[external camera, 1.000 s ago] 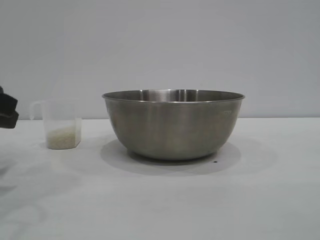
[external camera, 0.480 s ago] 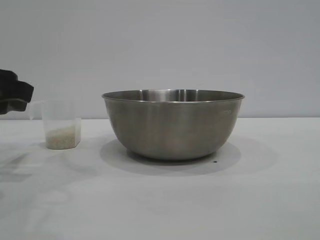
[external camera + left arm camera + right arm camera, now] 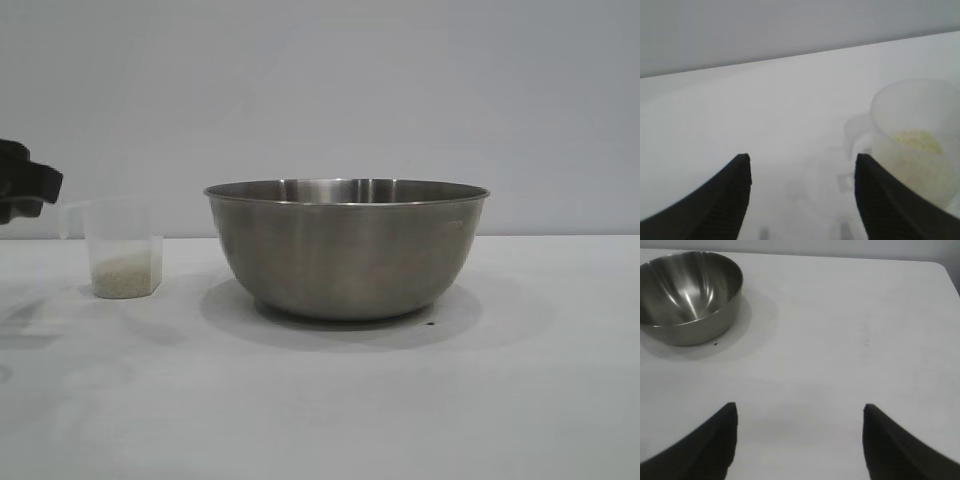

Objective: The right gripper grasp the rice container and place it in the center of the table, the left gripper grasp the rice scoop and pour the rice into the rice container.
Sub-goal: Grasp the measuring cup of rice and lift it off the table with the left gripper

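— What did we find around the scoop (image 3: 123,249)?

— We saw little besides the bowl (image 3: 346,247), which stood upright on the white table (image 3: 320,400), well apart from the scoop and on its right in the exterior view. A small dark speck (image 3: 431,323) lay on the table just by the bowl's base. Nothing stood between the scoop and the left gripper (image 3: 800,165).

— And where was the scoop relative to that gripper?

— We saw the scoop upright near the table's left side, with rice (image 3: 125,275) in its bottom and its loop handle turned toward the gripper. In the wrist view the fingers were spread with only bare table between them; the scoop sat just beyond one fingertip, off to that side, not gripped.

— The right gripper (image 3: 799,410)?

— We saw it hovering over bare table with fingers wide apart, holding nothing, the bowl well away from it.
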Tool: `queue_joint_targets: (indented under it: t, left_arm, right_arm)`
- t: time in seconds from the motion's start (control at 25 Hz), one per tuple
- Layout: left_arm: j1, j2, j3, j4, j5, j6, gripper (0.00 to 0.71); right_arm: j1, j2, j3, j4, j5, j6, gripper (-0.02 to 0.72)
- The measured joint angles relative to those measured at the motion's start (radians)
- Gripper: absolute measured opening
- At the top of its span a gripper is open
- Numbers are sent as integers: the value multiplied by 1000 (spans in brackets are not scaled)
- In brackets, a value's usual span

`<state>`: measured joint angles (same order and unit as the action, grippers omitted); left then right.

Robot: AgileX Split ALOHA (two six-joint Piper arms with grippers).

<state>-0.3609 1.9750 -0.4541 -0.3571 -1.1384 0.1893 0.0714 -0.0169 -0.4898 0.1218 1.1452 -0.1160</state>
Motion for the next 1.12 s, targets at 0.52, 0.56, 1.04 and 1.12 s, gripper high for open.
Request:
queue_joint_targets:
  t: [0.52, 0.56, 1.04, 1.12]
  left_arm:
    - [0, 79, -75, 6, 0, 0, 342]
    - [0, 84, -83, 6, 0, 0, 342]
    - [0, 112, -140, -2, 2, 15, 342]
    - [0, 127, -152, -5, 2, 17, 342]
  right_arm:
    - [0, 0, 0, 0, 0, 0, 450]
    - [0, 0, 0, 0, 0, 0, 450]
    - [0, 0, 0, 0, 0, 0, 450]
    - [0, 0, 0, 0, 0, 0, 450]
